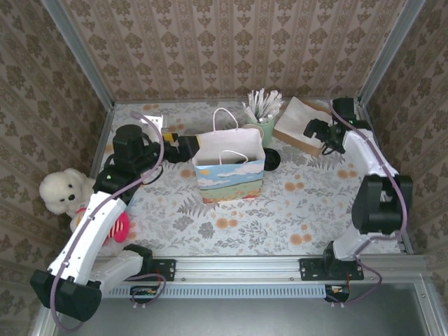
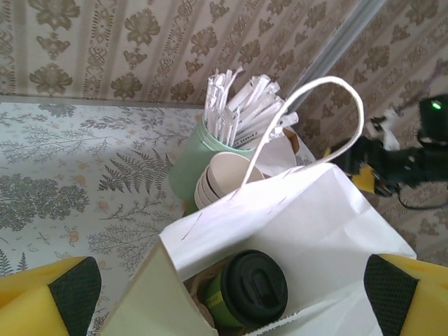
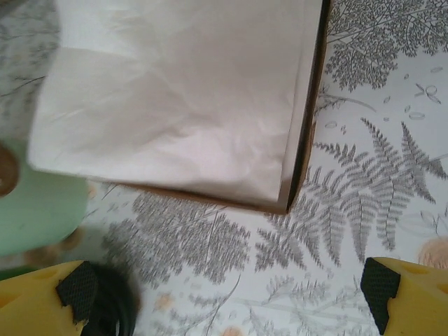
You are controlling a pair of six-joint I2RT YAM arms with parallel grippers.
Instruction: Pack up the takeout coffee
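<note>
Teddy bear (image 1: 61, 190), stick cup (image 1: 263, 131), perhaps napkins (image 1: 301, 117)

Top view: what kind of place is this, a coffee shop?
Likely a robot test booth, not a real café: wallpapered walls around a table, two arms bolted at its edge, a coffee in a bag.

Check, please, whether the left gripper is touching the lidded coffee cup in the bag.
Apart: the left wrist view shows the cup inside the bag, clear of both fingers.

Bag (image 2: 308, 210) open, coffee (image 2: 252, 288) inside, handle (image 2: 352, 94) across, cups (image 2: 222, 175) nr
</note>
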